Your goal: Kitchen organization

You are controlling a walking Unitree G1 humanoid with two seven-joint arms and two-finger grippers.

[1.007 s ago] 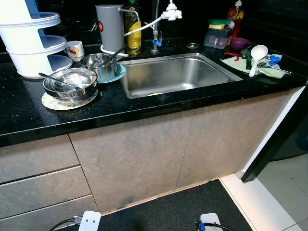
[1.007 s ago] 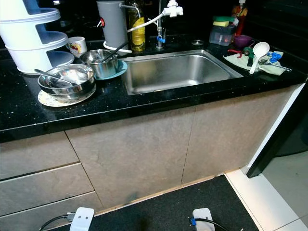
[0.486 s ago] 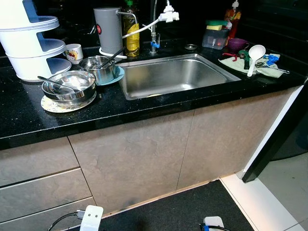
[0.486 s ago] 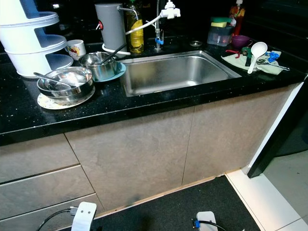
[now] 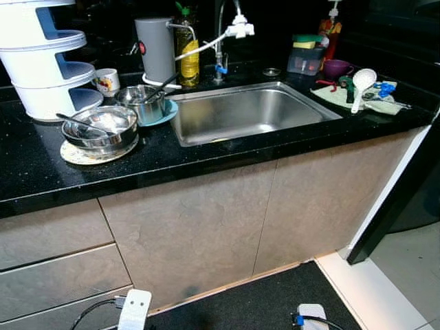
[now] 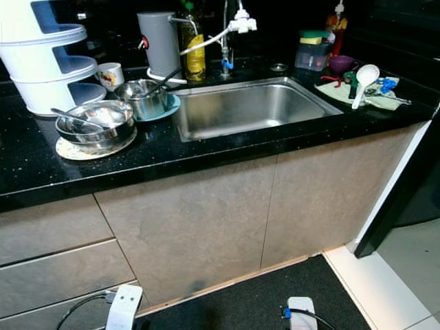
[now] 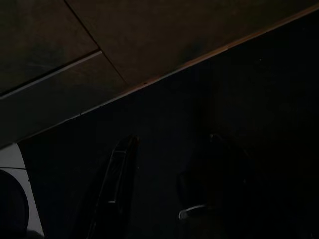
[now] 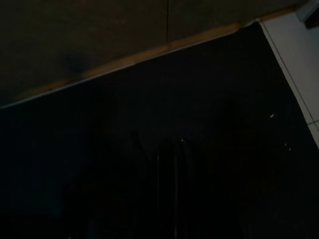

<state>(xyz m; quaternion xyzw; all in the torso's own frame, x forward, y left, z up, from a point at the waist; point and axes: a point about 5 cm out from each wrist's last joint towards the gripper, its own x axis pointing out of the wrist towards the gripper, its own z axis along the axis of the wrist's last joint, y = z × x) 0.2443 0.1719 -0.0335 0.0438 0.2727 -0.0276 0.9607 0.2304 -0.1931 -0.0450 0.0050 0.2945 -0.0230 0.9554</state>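
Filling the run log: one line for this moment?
stage: approaching counter | arms: hanging idle | sink: empty | steel bowls: stacked left of sink | ladle: right

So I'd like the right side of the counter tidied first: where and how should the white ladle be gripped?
Probably by its handle, pinched across its width from above. The white ladle lies on the cloth with its round bowl toward the wall and its slim handle pointing at the counter's front edge, nearest the right gripper's side.
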